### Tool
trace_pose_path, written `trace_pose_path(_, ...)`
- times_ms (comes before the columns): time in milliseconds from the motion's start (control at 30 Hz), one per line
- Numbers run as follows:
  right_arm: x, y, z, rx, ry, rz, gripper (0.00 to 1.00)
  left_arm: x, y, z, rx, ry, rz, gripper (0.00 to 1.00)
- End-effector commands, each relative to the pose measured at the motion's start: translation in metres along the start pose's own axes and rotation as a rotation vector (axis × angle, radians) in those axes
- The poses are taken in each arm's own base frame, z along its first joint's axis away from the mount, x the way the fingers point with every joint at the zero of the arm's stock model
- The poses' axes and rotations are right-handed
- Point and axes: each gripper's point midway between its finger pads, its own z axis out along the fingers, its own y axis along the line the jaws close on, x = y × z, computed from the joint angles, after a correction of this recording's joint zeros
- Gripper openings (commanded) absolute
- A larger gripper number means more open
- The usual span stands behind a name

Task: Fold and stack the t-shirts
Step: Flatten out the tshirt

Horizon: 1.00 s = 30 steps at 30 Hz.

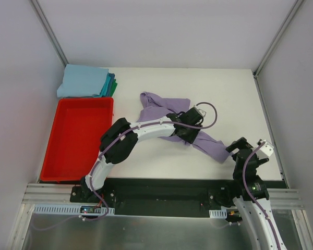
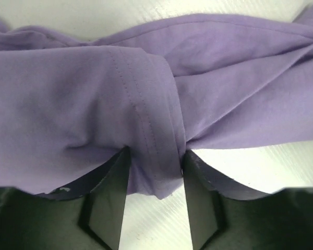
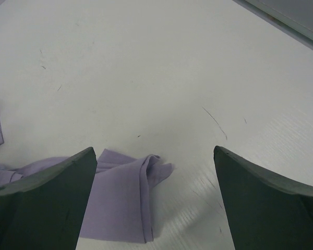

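The left tool (image 2: 155,156) is closing on the shirt's hem, likely to spread it; the right tool (image 3: 155,151) gapes wide, empty.

No text, label, brand or number can be read in any view (the lavender t-shirt (image 1: 157,102), the folded t-shirts (image 1: 83,82) and the red bin (image 1: 75,138) show only plain surfaces).

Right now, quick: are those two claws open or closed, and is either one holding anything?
Left gripper: partly open, still closing on a fold of the lavender t-shirt.
Right gripper: open, holding nothing.
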Motion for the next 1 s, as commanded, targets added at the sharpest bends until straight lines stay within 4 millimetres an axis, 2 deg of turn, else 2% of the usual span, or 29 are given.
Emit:
trace_pose_path(0, -0.017, 0.001, -0.004, 0.010, -0.038, 0.030, 0.96, -0.010, 0.007, -0.010, -0.070, -0.026, 0.032, 0.38)
trace_pose_path(67, -0.018, 0.002, -0.004, 0.010, -0.041, 0.033, 0.96, -0.012, 0.010, -0.017, -0.080, -0.036, 0.040, 0.31)
trace_pose_path(133, -0.017, 0.001, -0.003, 0.013, -0.040, 0.031, 0.96, -0.017, 0.012, -0.030, -0.090, -0.057, 0.051, 0.31)
trace_pose_path(300, -0.016, 0.002, -0.003, 0.012, -0.032, 0.024, 0.96, -0.011, 0.018, -0.052, -0.100, -0.069, 0.058, 0.36)
trace_pose_path(433, -0.016, 0.002, -0.003, 0.016, -0.030, 0.020, 0.96, -0.002, 0.022, -0.059, -0.100, -0.057, 0.059, 0.38)
trace_pose_path(567, -0.016, 0.002, -0.003, 0.015, -0.029, 0.017, 0.96, 0.005, 0.031, -0.057, -0.114, -0.036, 0.049, 0.32)
trace_pose_path(667, -0.016, 0.002, -0.003, 0.012, -0.028, 0.016, 0.96, 0.008, 0.032, -0.054, -0.078, -0.012, 0.021, 0.36)
trace_pose_path(800, -0.016, 0.002, -0.003, 0.012, -0.030, 0.017, 0.96, 0.010, 0.017, -0.046, 0.013, 0.027, 0.018, 0.40)
trace_pose_path(967, -0.016, 0.002, -0.003, 0.012, -0.031, 0.014, 0.96, 0.010, 0.006, -0.034, 0.064, 0.052, 0.009, 0.39)
